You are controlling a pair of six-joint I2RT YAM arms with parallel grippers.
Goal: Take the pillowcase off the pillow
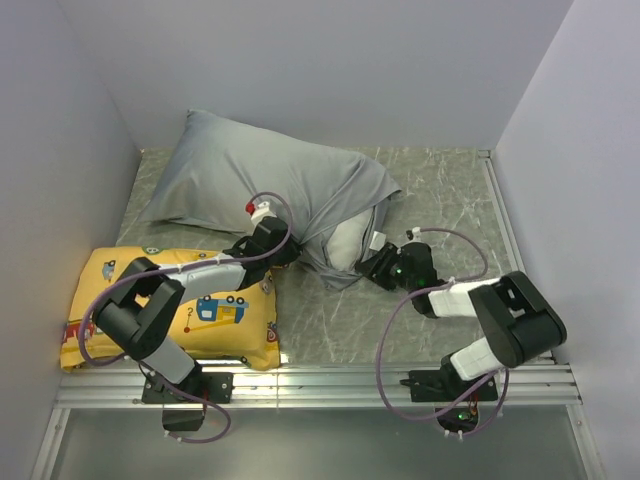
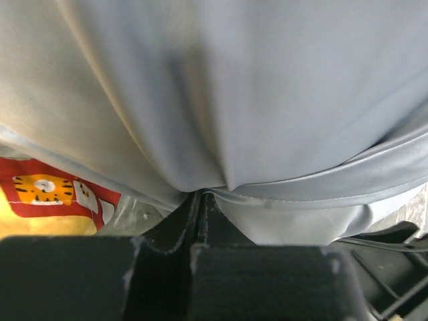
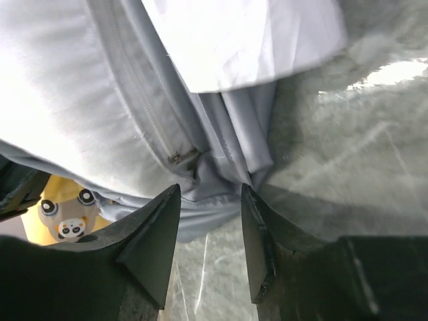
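Your left claw (image 2: 199, 204) pinches the pillowcase (image 2: 281, 100) hem; right claw (image 3: 208, 221) stands spread. Cloth looks thin, limp, slippery: take the bunched seam just ahead of it.

pillowcase (image 1: 250, 170): grey, wrinkled, bunched at open end, lying diagonally far left | pillow (image 1: 349, 243): white, mostly covered, near end exposed

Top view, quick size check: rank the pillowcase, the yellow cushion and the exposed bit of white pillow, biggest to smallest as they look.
1. pillowcase, the largest.
2. cushion, clearly smaller.
3. pillow, the smallest: only a small patch shows at the case's opening.
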